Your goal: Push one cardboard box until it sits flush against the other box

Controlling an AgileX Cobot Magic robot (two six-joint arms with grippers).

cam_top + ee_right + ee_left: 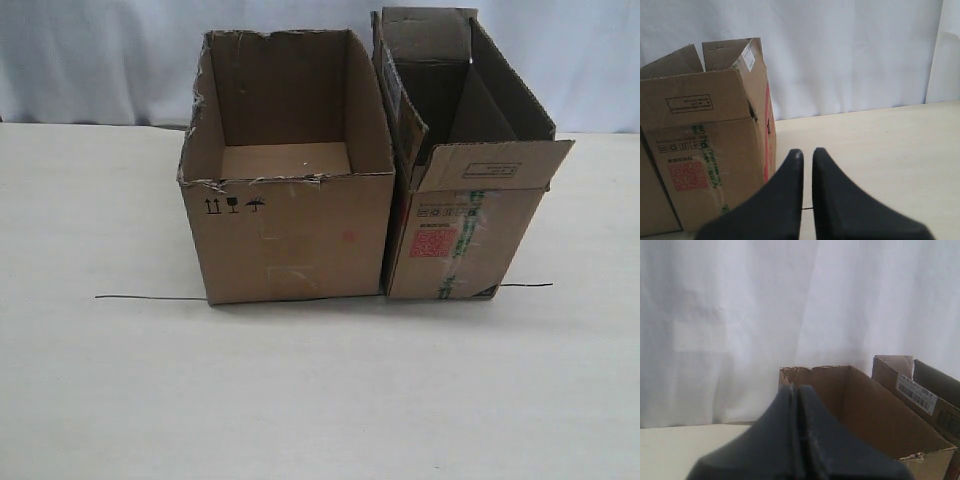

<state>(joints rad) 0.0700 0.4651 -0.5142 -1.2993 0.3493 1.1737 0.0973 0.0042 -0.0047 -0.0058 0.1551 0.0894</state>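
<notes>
The wide cardboard box (pixel 290 235) with the ragged rim stands on the table, open and empty. Right beside it stands the other box (pixel 460 240), taller, with a red label and green-printed tape. Their facing sides meet along a thin dark seam. Neither gripper shows in the exterior view. My left gripper (pixel 798 388) is shut, empty, and held in the air off the wide box (pixel 875 415), with the taller box (pixel 920 385) beyond. My right gripper (pixel 808 152) has its fingers nearly together with nothing between them. It hangs clear of the taller box (pixel 705 150), off that box's outer side.
A thin black line (pixel 150 298) runs across the pale table (pixel 320 400) along the boxes' front edges and shows again past the taller box. A white curtain (pixel 100 60) hangs behind the table.
</notes>
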